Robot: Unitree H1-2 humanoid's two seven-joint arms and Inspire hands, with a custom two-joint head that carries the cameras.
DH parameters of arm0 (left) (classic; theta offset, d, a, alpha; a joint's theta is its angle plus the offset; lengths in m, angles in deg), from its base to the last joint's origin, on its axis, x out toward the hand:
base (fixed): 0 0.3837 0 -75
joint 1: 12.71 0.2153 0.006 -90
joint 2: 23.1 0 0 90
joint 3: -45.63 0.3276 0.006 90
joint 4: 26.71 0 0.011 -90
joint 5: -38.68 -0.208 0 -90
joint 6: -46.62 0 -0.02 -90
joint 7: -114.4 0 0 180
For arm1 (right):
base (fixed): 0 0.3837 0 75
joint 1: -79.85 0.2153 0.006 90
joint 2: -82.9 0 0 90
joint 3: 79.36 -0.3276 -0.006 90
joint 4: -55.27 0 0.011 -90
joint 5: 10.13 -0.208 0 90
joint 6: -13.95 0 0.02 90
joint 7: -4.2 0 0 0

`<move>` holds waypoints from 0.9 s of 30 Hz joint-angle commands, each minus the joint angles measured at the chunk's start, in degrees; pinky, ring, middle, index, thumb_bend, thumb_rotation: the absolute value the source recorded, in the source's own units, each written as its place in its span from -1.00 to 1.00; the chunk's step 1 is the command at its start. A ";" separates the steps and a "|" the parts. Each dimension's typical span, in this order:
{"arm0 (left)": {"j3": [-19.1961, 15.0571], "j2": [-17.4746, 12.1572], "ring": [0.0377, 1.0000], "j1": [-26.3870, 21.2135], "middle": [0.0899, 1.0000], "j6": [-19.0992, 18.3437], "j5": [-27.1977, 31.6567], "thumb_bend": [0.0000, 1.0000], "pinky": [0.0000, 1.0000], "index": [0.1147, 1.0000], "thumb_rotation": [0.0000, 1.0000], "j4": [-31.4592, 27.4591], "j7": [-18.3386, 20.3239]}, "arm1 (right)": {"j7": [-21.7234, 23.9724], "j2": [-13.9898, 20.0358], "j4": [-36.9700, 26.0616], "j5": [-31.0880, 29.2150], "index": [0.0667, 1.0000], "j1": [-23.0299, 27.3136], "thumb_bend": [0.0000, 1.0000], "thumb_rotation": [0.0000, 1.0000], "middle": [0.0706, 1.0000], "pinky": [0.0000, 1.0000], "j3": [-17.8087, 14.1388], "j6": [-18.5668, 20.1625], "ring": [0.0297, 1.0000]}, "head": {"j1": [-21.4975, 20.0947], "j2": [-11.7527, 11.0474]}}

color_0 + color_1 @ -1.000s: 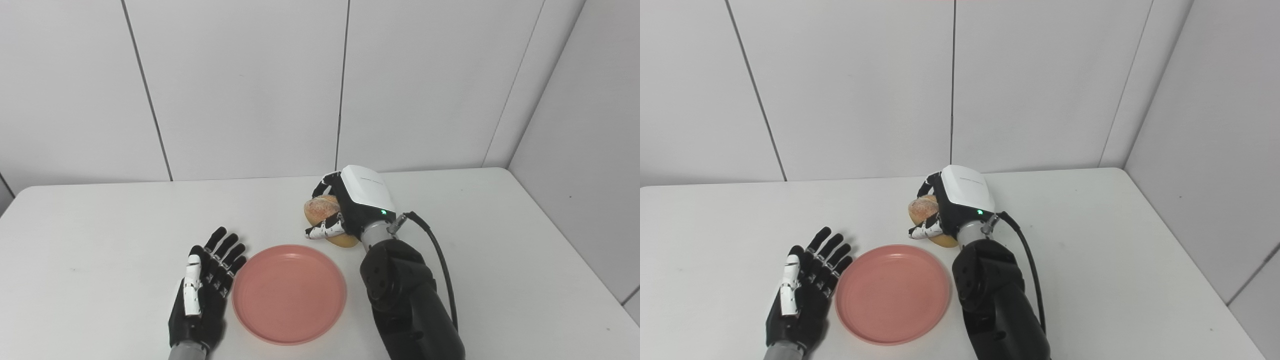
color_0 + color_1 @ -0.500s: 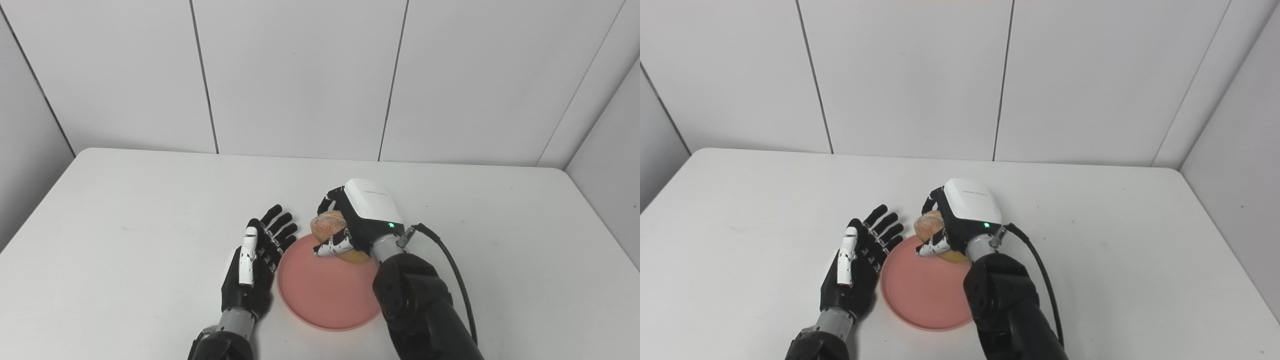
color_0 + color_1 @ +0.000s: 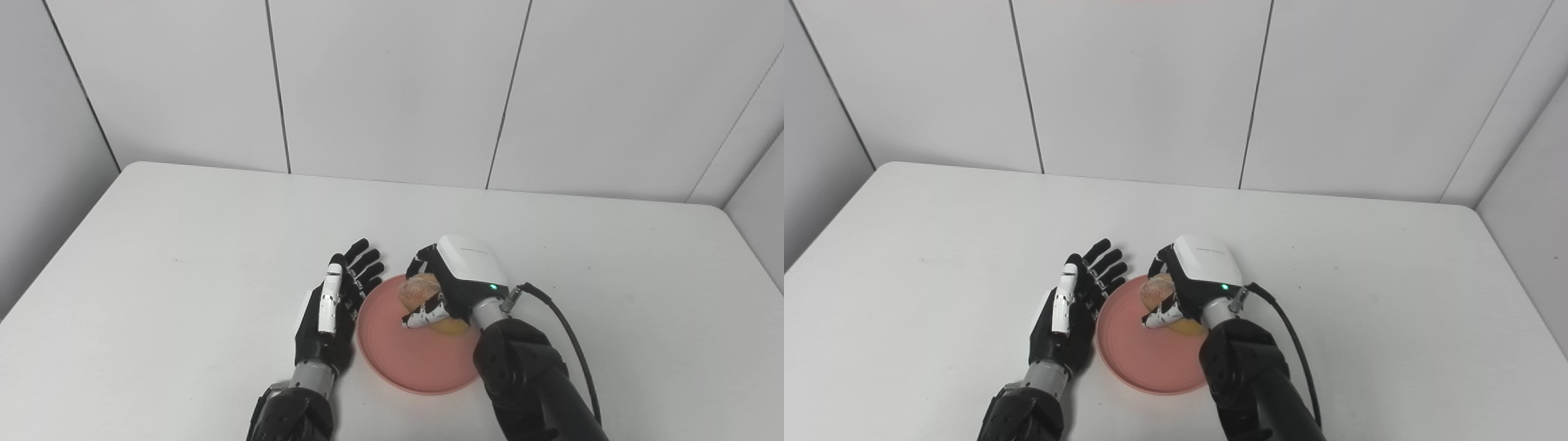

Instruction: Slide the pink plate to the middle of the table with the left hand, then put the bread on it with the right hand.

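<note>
The pink plate (image 3: 404, 361) lies on the white table near its front middle. My right hand (image 3: 456, 285) is shut on the golden-brown bread (image 3: 418, 290) and holds it over the plate's far right part; whether the bread touches the plate I cannot tell. My left hand (image 3: 334, 312) is open, fingers spread and pointing away, resting on the table against the plate's left rim. The same shows in the right eye view: plate (image 3: 1139, 355), bread (image 3: 1156, 293), right hand (image 3: 1200, 272), left hand (image 3: 1072, 312).
The white table (image 3: 184, 245) ends at grey walls behind and on both sides. A black cable (image 3: 569, 337) runs from my right wrist back along the forearm, which covers the plate's near right rim.
The camera has shifted, so the whole scene sits further right in the picture. My right hand has carried the bread from beyond the plate's far rim to over the plate. The left hand stays beside the plate.
</note>
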 commanded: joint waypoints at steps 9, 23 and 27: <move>0.52 0.57 0.66 0.01 0.64 -1.10 -0.76 -0.13 0.67 0.57 1.00 -0.02 -0.40 | -2.17 1.48 -0.03 -1.46 -0.11 -0.23 0.06 -1.00 -0.14 -0.72 1.14 -1.21 -0.60 | 0.13 0.49; 0.44 0.80 0.66 -0.19 0.64 -1.09 -1.17 -0.12 0.70 0.58 1.00 0.14 -0.55 | -1.44 1.40 -2.16 -2.65 0.49 -2.22 0.65 -0.37 -0.38 -0.73 1.70 0.48 -0.62 | 0.19 0.55; 0.39 0.83 0.66 -0.14 0.64 -1.14 -1.29 -0.13 0.70 0.58 1.00 0.04 -0.53 | -1.27 0.87 -3.91 -3.03 0.64 -2.92 0.74 -0.23 0.31 -0.22 1.59 0.16 0.08 | 0.23 0.61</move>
